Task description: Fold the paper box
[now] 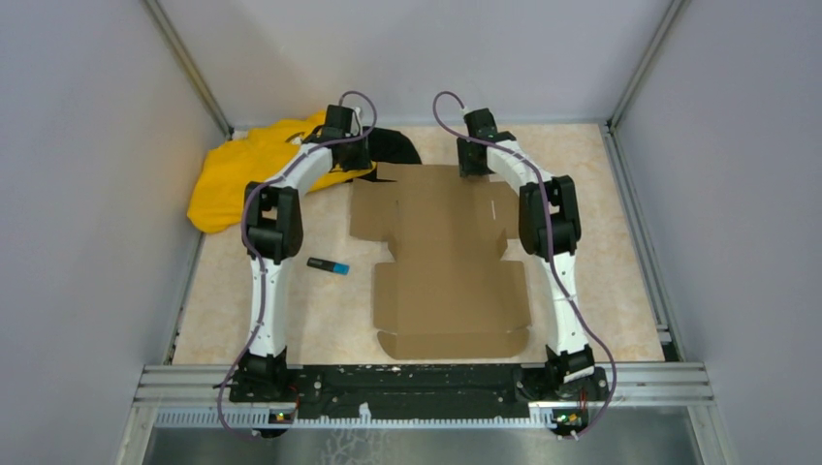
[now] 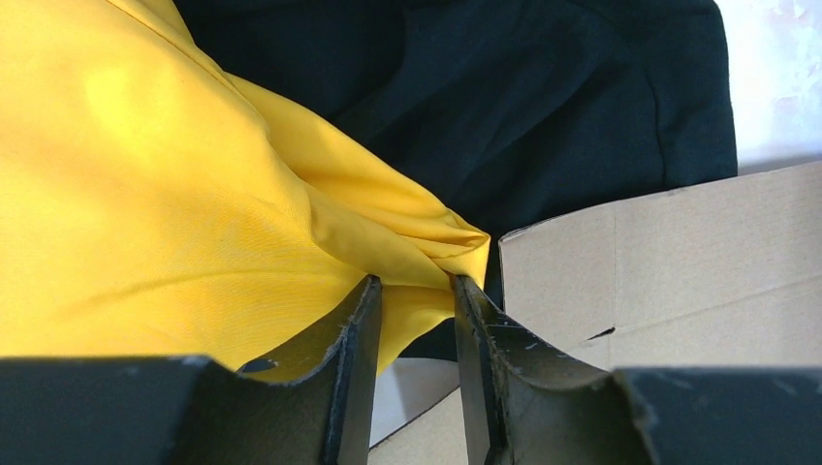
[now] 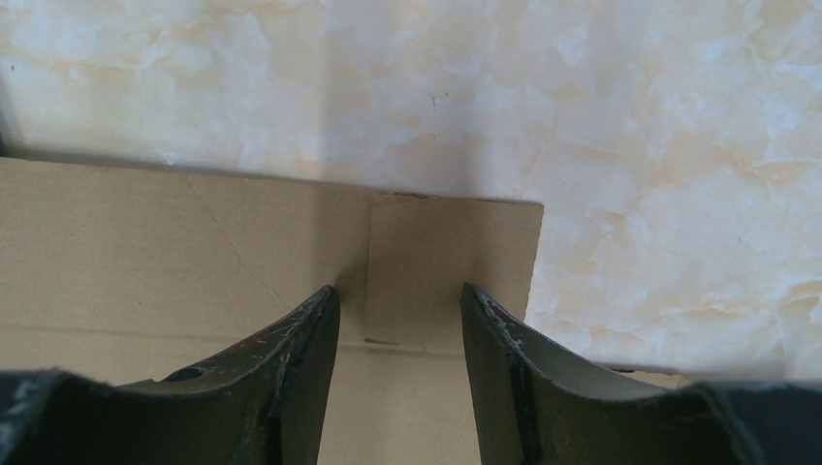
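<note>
The paper box (image 1: pixel 451 262) is a flat brown die-cut sheet lying in the middle of the table, flaps spread out. My left gripper (image 1: pixel 341 136) is at its far left corner (image 2: pixel 679 262). Its jaws (image 2: pixel 417 283) stand partly apart, and a fold of yellow cloth (image 2: pixel 145 194) lies between the tips. My right gripper (image 1: pixel 472 160) hovers over the sheet's far right corner tab (image 3: pixel 451 262). It is open (image 3: pixel 399 289) with nothing between its fingers.
The yellow cloth (image 1: pixel 242 174) is bunched at the back left. A black cloth (image 1: pixel 397 145) lies behind it, touching the sheet's far edge (image 2: pixel 543 97). A small black marker with a blue end (image 1: pixel 328 265) lies left of the sheet. Grey walls close in three sides.
</note>
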### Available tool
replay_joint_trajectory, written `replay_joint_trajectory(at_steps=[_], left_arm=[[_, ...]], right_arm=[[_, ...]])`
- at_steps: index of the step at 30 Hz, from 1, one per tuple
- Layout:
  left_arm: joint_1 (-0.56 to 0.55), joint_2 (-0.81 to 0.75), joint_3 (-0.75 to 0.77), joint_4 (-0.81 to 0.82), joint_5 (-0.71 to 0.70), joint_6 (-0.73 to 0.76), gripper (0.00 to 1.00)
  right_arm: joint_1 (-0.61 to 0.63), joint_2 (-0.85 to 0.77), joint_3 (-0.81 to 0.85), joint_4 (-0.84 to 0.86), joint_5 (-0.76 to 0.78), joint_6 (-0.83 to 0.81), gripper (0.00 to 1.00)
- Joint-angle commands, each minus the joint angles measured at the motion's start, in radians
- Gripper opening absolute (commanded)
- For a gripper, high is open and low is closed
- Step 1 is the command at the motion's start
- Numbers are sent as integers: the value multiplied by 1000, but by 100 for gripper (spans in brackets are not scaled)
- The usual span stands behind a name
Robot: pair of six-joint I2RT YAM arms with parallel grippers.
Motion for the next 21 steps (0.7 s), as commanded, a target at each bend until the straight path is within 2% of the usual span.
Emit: replay_joint_trajectory(at_steps=[1, 6, 8, 10, 19, 21], left_arm=[[-20, -43, 3, -29, 4, -3, 41], [-21, -97, -26, -9, -12, 4, 64], [-21, -115, -32, -5, -17, 7, 70], [-21, -127, -34, -5, -12, 9, 70], [-36, -142, -76, 50, 133, -13, 26], [-43, -133, -69, 44, 141, -15, 21]], right_arm=[[0, 43, -62, -160, -24, 15, 50], [0, 47, -64, -158, -37, 18, 50], [-1, 50, -65, -161, -36, 18, 50], [0, 49, -74, -162, -34, 18, 50], [-12, 33, -111, -150, -36, 18, 50], [-13, 35, -111, -148, -38, 18, 50]])
